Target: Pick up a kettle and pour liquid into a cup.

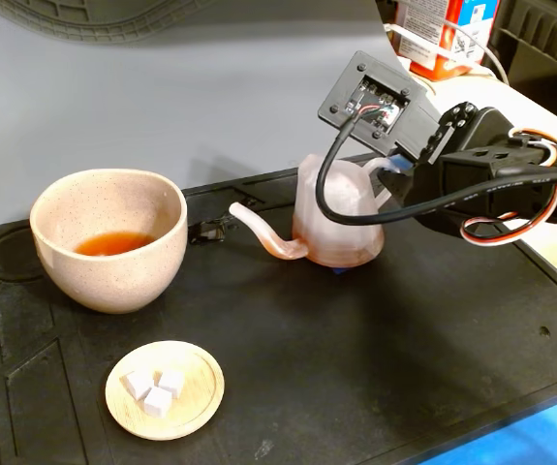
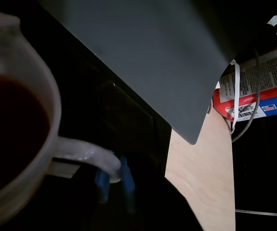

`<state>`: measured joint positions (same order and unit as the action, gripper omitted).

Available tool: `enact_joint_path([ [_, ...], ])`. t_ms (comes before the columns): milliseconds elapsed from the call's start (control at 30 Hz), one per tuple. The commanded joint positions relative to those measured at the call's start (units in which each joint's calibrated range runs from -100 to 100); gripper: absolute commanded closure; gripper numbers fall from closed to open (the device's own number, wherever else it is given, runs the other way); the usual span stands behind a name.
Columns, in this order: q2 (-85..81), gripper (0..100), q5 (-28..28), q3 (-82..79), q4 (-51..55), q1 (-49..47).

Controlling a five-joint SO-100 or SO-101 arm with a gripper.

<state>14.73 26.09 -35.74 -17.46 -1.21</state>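
Note:
The kettle (image 1: 341, 223) stands upright on the black mat (image 1: 355, 368), its spout (image 1: 257, 227) pointing left towards the cup (image 1: 113, 281). The cup holds a shallow pool of orange liquid (image 1: 113, 242). My gripper (image 1: 389, 184) is at the kettle's right side, on its handle. In the wrist view the kettle (image 2: 51, 106) fills the left, with dark liquid (image 2: 8, 130) inside. Its loop handle (image 2: 85, 151) runs between my blue fingertips (image 2: 102, 180), and the gripper (image 2: 114, 183) is closed on it.
A small wooden dish (image 1: 201, 407) with white cubes (image 1: 157, 387) lies at the mat's front left. A red-and-white carton (image 1: 438, 34) stands behind my arm and also shows in the wrist view (image 2: 258, 96). A grey sheet (image 2: 152, 57) lies beyond the mat.

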Motion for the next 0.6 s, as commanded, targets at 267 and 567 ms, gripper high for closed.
enact_joint_path([
  [267, -0.56, 99, -0.24, 0.07, -5.24, 0.64],
  [567, -0.48, 91, -0.24, -0.11, -4.89, 0.41],
])
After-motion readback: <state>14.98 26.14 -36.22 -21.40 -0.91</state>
